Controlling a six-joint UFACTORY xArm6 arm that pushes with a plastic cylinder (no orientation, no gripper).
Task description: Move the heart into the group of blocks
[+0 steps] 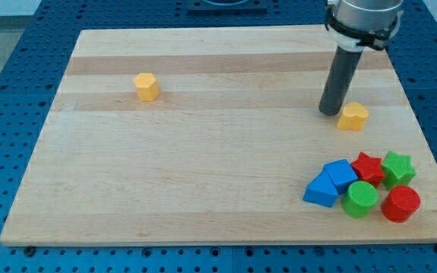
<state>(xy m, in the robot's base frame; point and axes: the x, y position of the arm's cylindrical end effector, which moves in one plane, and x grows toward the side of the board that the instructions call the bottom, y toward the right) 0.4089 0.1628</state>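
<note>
A yellow heart-like block (353, 117) lies on the wooden board (203, 167) at the view's upper right. My tip (330, 112) stands just to the left of it, touching or nearly touching its left side. The group of blocks sits at the view's lower right, below the heart: a blue cube (342, 174), a blue triangle-like block (322, 190), a red star (368, 167), a green star (397, 167), a green cylinder (360, 199) and a red cylinder (400, 203). The heart is apart from the group, with bare board between them.
A second yellow block (146, 86), pentagon-like, lies alone at the view's upper left. The board's right edge runs close to the green star and red cylinder. A blue perforated table surrounds the board.
</note>
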